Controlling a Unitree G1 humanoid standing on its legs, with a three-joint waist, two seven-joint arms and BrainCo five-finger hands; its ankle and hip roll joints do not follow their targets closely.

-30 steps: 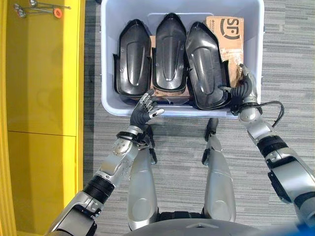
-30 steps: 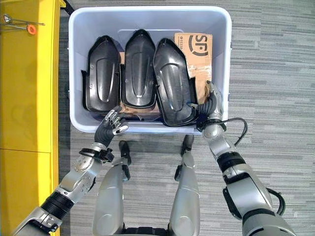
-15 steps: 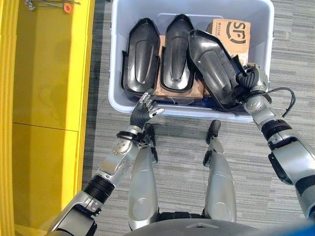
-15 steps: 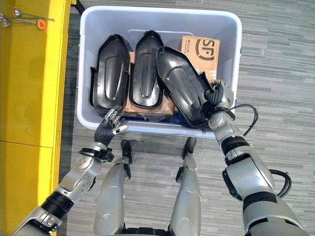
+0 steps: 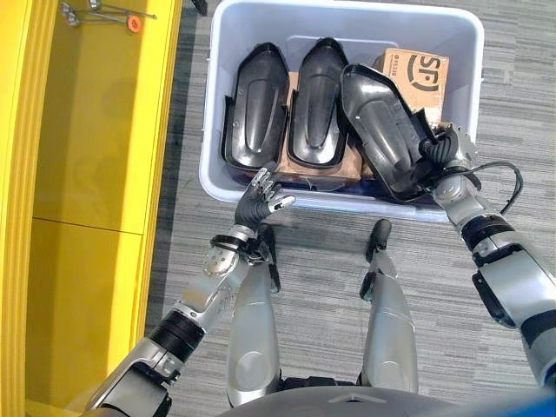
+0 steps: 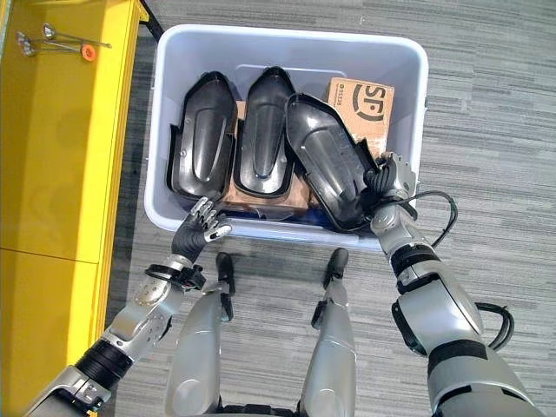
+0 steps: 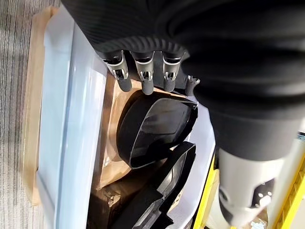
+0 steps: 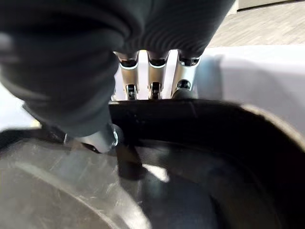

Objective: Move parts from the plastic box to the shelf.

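The black moulded plastic shell part on the robot's right lies tilted inside the pale blue-grey plastic box, its near end raised over the box's near right corner and its far end angled toward the box centre. The right hand grips this part at its near right edge: in the right wrist view the fingers curl over the outside of the black rim while the thumb presses on the inner surface.

Two more black shell parts lie flat side by side in the box: the left black part and the centre black part. They rest on a brown cardboard layer. A brown cardboard carton stands in the far right corner, just beside the tilted part.

The left hand hovers at the near wall of the box, below the left black part, with fingers relaxed and spread, holding nothing.

The yellow shelf runs along the robot's left, just beside the box. Small metal tools with an orange disc lie on its far end. The box stands on grey striped carpet.
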